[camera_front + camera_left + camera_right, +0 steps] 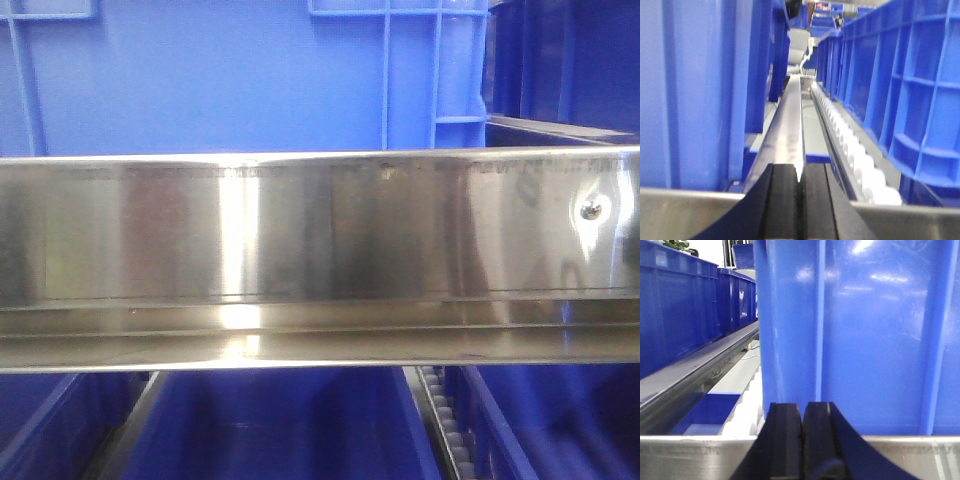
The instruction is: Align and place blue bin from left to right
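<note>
Steel rack rail [300,240]; behind it, smooth-walled, vertically ribbed blue bin [200,80]

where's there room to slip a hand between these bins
Left wrist view: open lane over the metal rail and white rollers, between the blue bin and the crate row facing it. Crowded at the right gripper: a bin wall stands right ahead.

Left gripper [799,170]: two matte black flat-topped fingers [785,200], each with a lengthwise groove, widening below into a curved black base.
Right gripper [802,407]: two matte black blocky fingers [786,435] with rounded top corners, above a similar flared black base.
</note>
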Robot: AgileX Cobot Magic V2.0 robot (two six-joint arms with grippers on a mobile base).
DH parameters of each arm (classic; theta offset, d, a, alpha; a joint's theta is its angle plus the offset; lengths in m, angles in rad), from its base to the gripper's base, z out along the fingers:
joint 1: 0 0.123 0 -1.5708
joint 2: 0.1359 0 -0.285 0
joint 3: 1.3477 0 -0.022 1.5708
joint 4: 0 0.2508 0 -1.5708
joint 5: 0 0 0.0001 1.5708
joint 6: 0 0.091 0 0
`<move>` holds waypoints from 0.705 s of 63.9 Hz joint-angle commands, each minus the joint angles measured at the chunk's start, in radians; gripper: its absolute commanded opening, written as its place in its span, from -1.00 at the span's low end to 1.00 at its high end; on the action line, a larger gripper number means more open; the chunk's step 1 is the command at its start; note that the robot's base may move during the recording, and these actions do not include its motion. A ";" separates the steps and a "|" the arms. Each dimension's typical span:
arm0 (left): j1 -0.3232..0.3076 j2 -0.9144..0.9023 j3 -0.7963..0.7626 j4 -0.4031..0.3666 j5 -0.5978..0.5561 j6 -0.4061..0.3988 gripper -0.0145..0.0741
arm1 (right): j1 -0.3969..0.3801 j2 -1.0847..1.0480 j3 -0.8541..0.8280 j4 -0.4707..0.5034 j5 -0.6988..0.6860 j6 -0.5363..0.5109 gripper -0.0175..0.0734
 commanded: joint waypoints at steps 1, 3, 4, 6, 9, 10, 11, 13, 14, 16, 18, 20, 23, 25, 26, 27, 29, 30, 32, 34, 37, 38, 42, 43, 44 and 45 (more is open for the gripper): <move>-0.003 -0.005 -0.001 0.003 -0.067 0.000 -0.92 | -0.005 -0.004 -0.001 -0.008 -0.017 -0.010 -0.95; -0.003 -0.005 -0.001 0.003 -0.078 0.000 -0.92 | -0.005 -0.004 -0.001 -0.008 -0.017 -0.010 -0.95; -0.003 -0.005 -0.001 0.003 -0.082 0.000 -0.92 | -0.004 -0.004 -0.001 -0.008 -0.019 -0.010 -0.95; -0.003 -0.005 -0.001 0.003 -0.090 0.000 -0.92 | -0.004 -0.004 -0.001 -0.008 -0.024 -0.010 -0.95; -0.003 -0.005 -0.001 0.003 -0.090 0.000 -0.92 | -0.004 -0.004 -0.001 -0.008 -0.033 -0.010 -0.95; -0.003 -0.005 -0.001 0.003 -0.090 0.000 -0.92 | -0.004 -0.004 -0.001 -0.008 -0.035 -0.010 -0.95; -0.003 -0.005 -0.001 0.003 -0.090 0.000 -0.92 | -0.004 -0.004 -0.001 -0.008 -0.038 -0.010 -0.95; -0.003 -0.005 -0.001 0.003 -0.090 0.000 -0.92 | -0.004 -0.004 -0.001 -0.008 -0.038 -0.010 -0.95; -0.003 -0.005 -0.001 0.003 -0.090 0.000 -0.92 | -0.004 -0.004 -0.001 -0.008 -0.038 -0.010 -0.95; -0.003 -0.005 -0.001 0.003 -0.090 0.000 -0.92 | -0.004 -0.004 -0.001 -0.008 -0.040 -0.010 -0.95; -0.003 -0.005 -0.001 0.003 -0.090 0.000 -0.92 | -0.004 -0.004 -0.001 -0.008 -0.042 -0.010 -0.95; -0.003 -0.005 -0.001 0.003 -0.090 0.000 -0.92 | -0.004 -0.004 -0.001 -0.008 -0.044 -0.010 -0.95; -0.003 -0.005 -0.001 0.003 -0.090 0.000 -0.92 | -0.004 -0.004 -0.001 -0.008 -0.046 -0.010 -0.95; -0.003 -0.005 -0.001 0.003 -0.088 0.000 -0.92 | -0.004 -0.004 -0.001 -0.008 -0.047 -0.010 -0.95; -0.003 -0.005 -0.001 0.003 -0.088 0.000 -0.92 | -0.004 -0.004 -0.001 -0.008 -0.047 -0.010 -0.95; -0.003 -0.005 -0.001 0.003 -0.088 0.000 -0.92 | -0.004 -0.004 -0.001 -0.008 -0.048 -0.010 -0.95; -0.003 -0.005 -0.001 -0.001 -0.089 0.000 -0.92 | -0.004 -0.004 -0.001 -0.008 -0.050 -0.010 -0.95; -0.003 -0.005 -0.001 -0.005 -0.091 0.000 -0.92 | -0.004 -0.004 -0.001 -0.008 -0.053 -0.010 -0.95; -0.003 -0.005 -0.001 -0.024 -0.099 0.000 -0.92 | -0.004 -0.004 -0.001 -0.008 -0.055 -0.010 -0.95; -0.003 -0.005 -0.001 -0.047 -0.112 0.000 -0.92 | -0.004 -0.004 -0.001 0.000 -0.061 -0.010 -0.95; -0.003 -0.005 -0.001 -0.086 -0.153 0.000 -0.92 | -0.004 -0.004 -0.001 0.021 -0.061 -0.010 -0.95; -0.003 -0.005 -0.001 -0.100 -0.166 0.000 -0.92 | -0.004 -0.004 -0.001 0.028 -0.061 -0.010 -0.95; -0.003 -0.005 -0.006 -0.111 -0.191 0.000 -0.92 | -0.004 -0.004 -0.045 0.051 -0.037 -0.010 -0.95; -0.003 -0.005 -0.012 -0.111 -0.186 0.000 -0.92 | -0.004 -0.004 -0.060 0.051 -0.020 -0.010 -0.95; -0.003 -0.005 -0.024 -0.111 -0.175 0.000 -0.92 | -0.004 -0.004 -0.086 0.051 -0.005 -0.010 -0.95; -0.003 -0.005 -0.038 -0.111 -0.165 0.000 -0.92 | -0.004 -0.004 -0.096 0.051 0.004 -0.010 -0.95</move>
